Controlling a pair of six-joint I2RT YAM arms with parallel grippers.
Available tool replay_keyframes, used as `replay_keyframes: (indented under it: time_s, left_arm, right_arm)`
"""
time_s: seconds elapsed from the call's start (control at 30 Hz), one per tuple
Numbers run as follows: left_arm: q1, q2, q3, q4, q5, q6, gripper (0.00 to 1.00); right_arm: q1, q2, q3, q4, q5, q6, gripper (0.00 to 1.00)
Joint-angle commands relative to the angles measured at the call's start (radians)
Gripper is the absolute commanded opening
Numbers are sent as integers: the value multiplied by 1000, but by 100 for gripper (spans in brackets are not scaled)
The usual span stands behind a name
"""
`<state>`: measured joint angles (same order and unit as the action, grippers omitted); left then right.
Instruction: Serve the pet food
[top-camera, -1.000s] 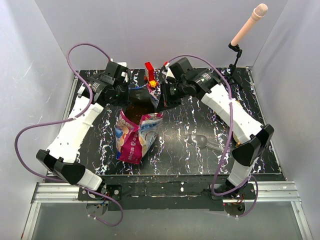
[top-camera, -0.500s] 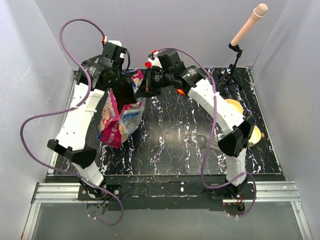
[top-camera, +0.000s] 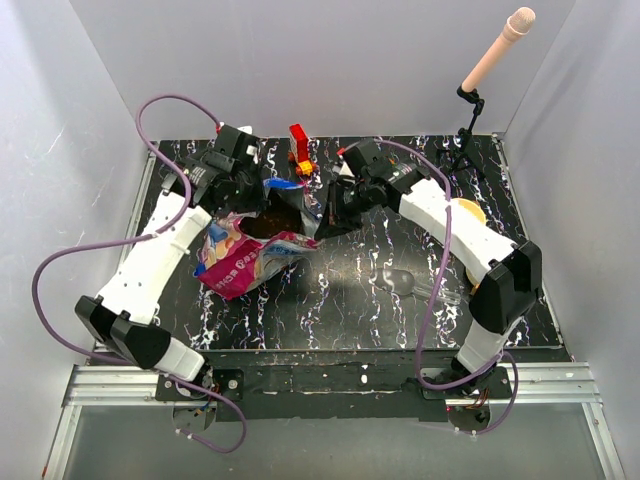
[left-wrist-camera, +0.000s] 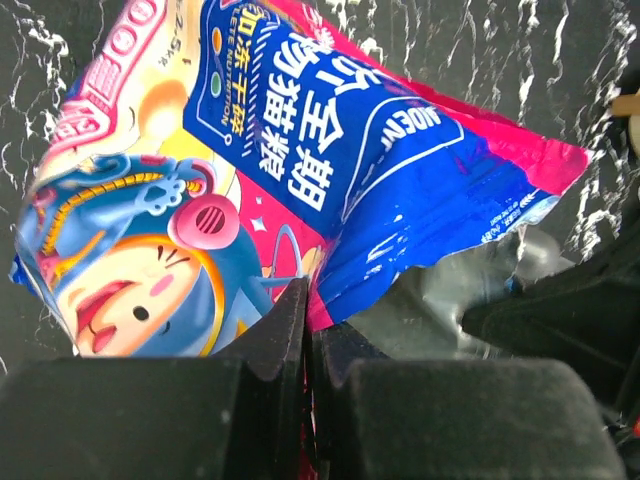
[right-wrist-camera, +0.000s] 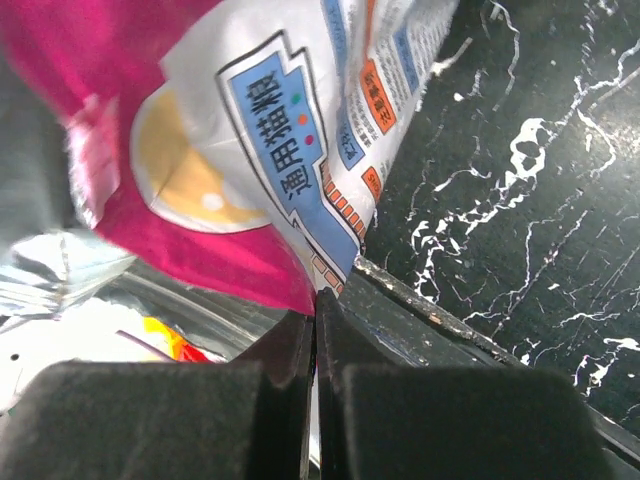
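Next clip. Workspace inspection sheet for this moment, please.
Surface: black white-veined table.
Job's things: pet food bag lying tilted, mouth pulled open; brown kibble inside.
Clutter: toy blocks at far edge; clear scoop right of centre; yellow bowl partly under right arm.
Grippers: left gripper and right gripper each shut on a bag edge.
Cables: purple cables loop outside both arms, none on the bag.
Surroundings: grey walls; microphone on stand, far right corner.

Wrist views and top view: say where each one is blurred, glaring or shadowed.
Left wrist: bag print sharp, white sheen on its blue creases, left gripper a dark soft mass. Right wrist: pink part of the bag smeared, table veins crisp. Top external: soft shadows fall on the table beside the bag.
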<state>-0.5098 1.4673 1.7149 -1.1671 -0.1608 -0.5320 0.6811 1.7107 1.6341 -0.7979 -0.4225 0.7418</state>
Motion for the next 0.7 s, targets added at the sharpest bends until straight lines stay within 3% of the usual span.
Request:
replay_keyframes:
  time_s: [0.0, 0.1, 0.17, 0.23, 0.33, 0.37, 0.43, 0.53, 0.6, 0.67]
  left_arm:
    - [13, 56, 216, -51, 80, -31, 0]
    - [13, 80, 330, -34, -35, -45, 0]
    - [13, 29, 245, 48, -4, -100, 0]
    - [-5, -27, 73, 133, 64, -196, 0]
    - [-120, -71, -232, 237, 132, -331, 0]
    - [-165, -76, -279, 282, 144, -367, 0]
    - [-229, -67, -307, 366, 161, -390, 0]
    - [-262, -6, -217, 376, 199, -327, 0]
    - [-262, 25, -128, 318, 175, -284, 0]
    - [-262, 28, -49, 258, 55, -246, 0]
  right_arm:
    - [-3, 52, 283, -193, 27, -102, 1]
    - [0, 165, 566, -297, 11, -143, 1]
    - [1, 178, 639, -354, 11, -168, 1]
    - [0, 80, 409, -287, 30, -176, 1]
    - [-52, -191, -223, 40, 4, -93, 1]
    - [-87, -260, -382, 81, -19, -52, 1]
    - [-124, -348, -541, 72, 7, -38, 1]
    - [-133, -392, -559, 55, 41, -61, 1]
    - [-130, -346, -463, 34, 27, -73, 1]
    - [-120, -266, -316, -16, 19, -93, 1]
